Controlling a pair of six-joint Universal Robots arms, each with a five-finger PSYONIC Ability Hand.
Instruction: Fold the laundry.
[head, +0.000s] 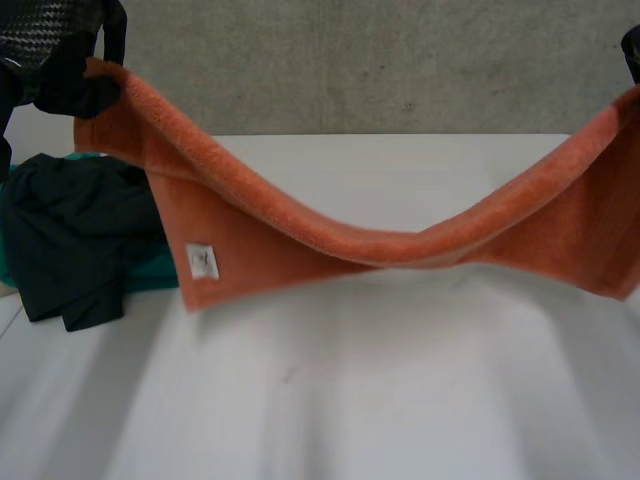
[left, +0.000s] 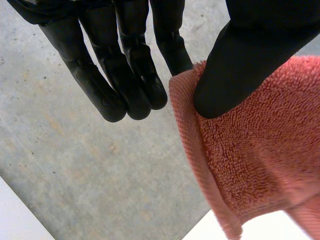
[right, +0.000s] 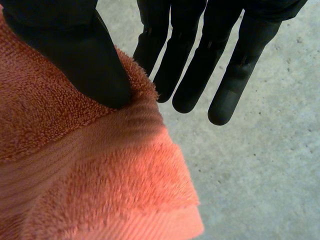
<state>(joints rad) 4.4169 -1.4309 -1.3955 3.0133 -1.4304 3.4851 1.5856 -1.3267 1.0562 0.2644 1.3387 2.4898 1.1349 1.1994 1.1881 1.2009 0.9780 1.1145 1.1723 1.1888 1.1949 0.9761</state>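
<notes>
Your orange towel (head: 330, 225) hangs over the bench (head: 400, 390), stretched between both arms and sagging in the middle, with a white label (head: 202, 261) on its lower flap. Your left robot hand (left: 130, 65) pinches one top corner between its thumb (left: 235, 70) and a finger, the other fingers straight beside the cloth. Your right robot hand (right: 200, 60) pinches the opposite top corner the same way. A pile of dark clothes (head: 75, 235) lies on the bench below the left robot hand, near that end of the towel.

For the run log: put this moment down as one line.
towel: orange, held up, sagging in the middle | left hand: pinching one corner | right hand: pinching opposite corner | dark clothes: heaped on table
</notes>
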